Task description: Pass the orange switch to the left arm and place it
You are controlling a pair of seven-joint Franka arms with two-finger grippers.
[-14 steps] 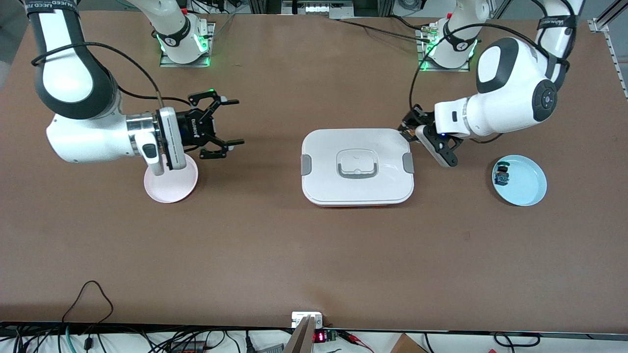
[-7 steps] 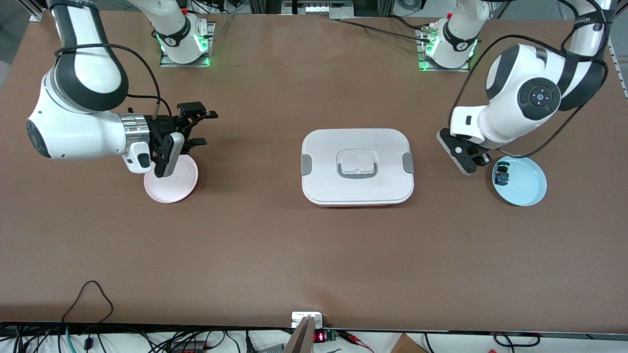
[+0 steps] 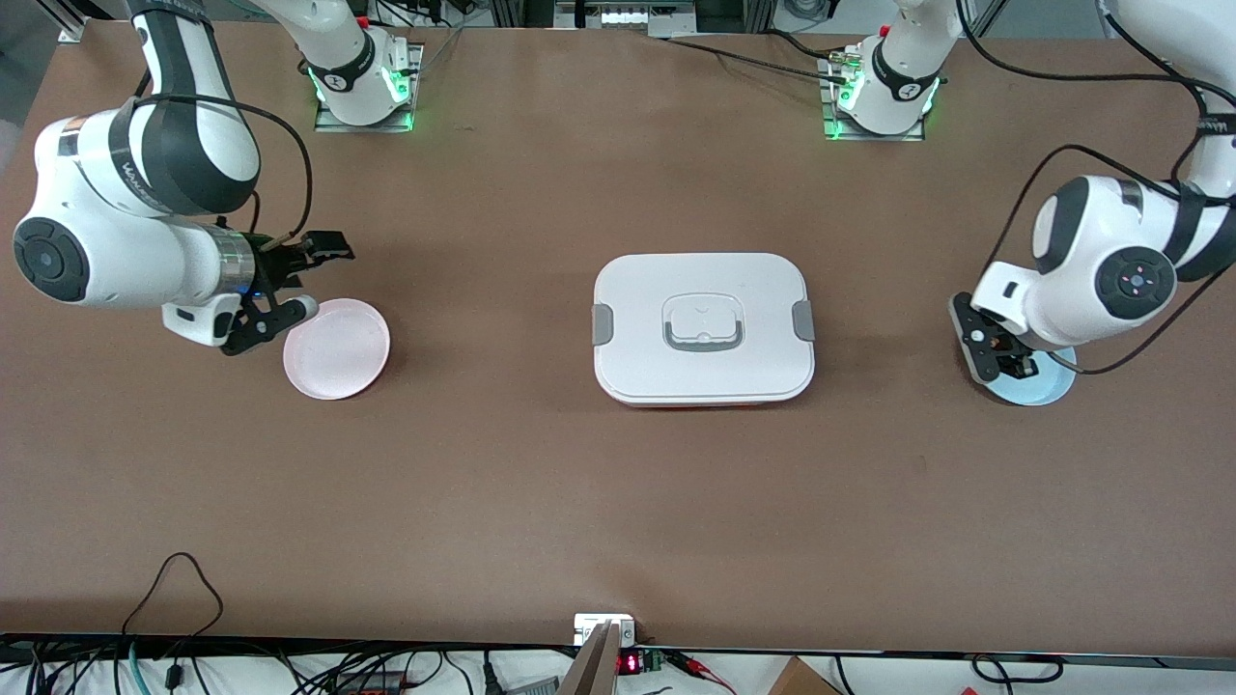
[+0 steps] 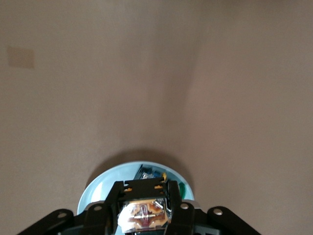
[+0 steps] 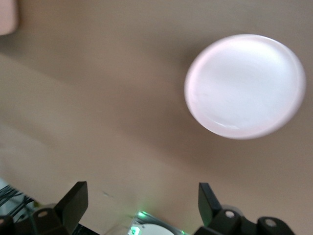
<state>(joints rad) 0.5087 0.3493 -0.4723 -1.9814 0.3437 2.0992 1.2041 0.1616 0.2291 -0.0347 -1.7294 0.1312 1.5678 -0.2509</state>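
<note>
Holding: orange switch [image 4: 144, 215] pinched in closed left gripper [image 3: 1009, 365], low over blue plate [image 3: 1054, 386], at 3 o'clock of box [image 3: 637, 290].
Giver: right gripper [image 3: 311, 278], fingers spread wide, empty, just beside pink plate [image 3: 338, 349], at 9 o'clock of box.
Gap: box between the grippers, well apart.
Axis: unclear, only brassy end showing.
Change: both grippers farther from box than a second ago.

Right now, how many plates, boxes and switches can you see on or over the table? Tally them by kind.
Plates: 2, the pink plate and the blue plate.
Boxes: 1, the white box.
Switches: 3, the orange switch in the left pincer and the blue switch and green switch on the blue plate.
Total: 6.
</note>
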